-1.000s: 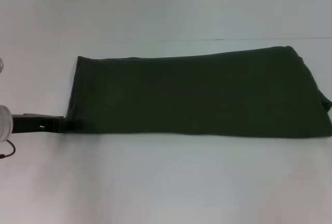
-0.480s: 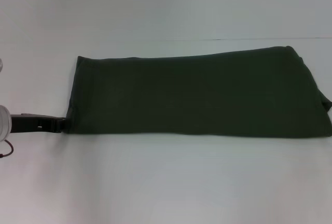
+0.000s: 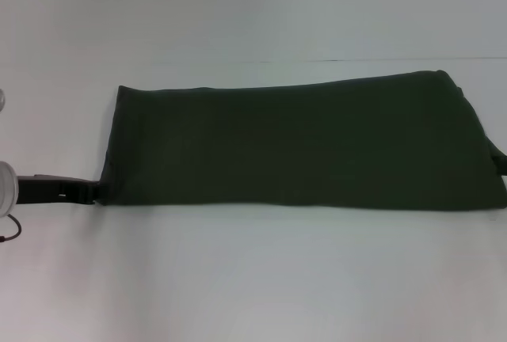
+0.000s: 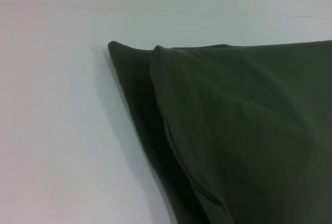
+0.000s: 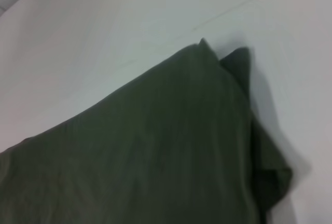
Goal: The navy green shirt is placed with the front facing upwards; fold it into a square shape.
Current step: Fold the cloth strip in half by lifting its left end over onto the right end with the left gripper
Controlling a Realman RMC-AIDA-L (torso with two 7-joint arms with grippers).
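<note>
The navy green shirt (image 3: 301, 144) lies flat on the white table as a long folded band, running from left to right, plain side up with no lettering showing. My left gripper (image 3: 93, 191) sits low at the band's near left corner, right against the cloth edge. The left wrist view shows that end of the shirt (image 4: 249, 130) as two stacked layers with one corner peeking out. In the right wrist view, the other end of the shirt (image 5: 155, 146) has a sleeve fold sticking out beyond the band. The tip of my right gripper just shows at the head view's right edge.
The white table (image 3: 253, 279) stretches in front of and behind the band. A thin seam line (image 3: 356, 60) crosses the tabletop just beyond the shirt's far edge. The shirt's right end reaches the head view's right border.
My left gripper has closed at the shirt's near left corner. The shirt itself has stayed put.
</note>
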